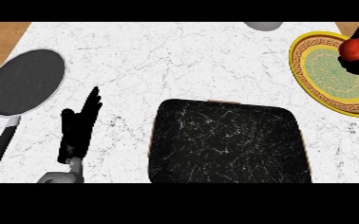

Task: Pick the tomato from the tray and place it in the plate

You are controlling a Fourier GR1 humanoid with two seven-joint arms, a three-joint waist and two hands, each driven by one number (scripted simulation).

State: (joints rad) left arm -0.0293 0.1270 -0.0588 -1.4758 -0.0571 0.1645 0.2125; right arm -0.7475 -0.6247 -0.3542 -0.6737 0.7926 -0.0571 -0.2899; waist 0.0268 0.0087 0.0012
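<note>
The red tomato (pixel 351 51) shows at the right edge of the head view, over the yellow-rimmed plate (pixel 316 61) with its green patterned centre. Black parts of my right hand (pixel 348 69) wrap above and below the tomato; the rest of that hand is cut off by the view's edge. The black marbled tray (pixel 228 142) lies at the lower middle with nothing on it. Left of the tray, my left hand (pixel 76 130) rests open, fingers straight and pointing up.
A dark grey frying pan (pixel 28 81) lies at the far left, its handle running down toward the lower edge. A grey round object (pixel 263 25) pokes in at the top. White marble counter (pixel 175 61) spreads between pan, tray and plate.
</note>
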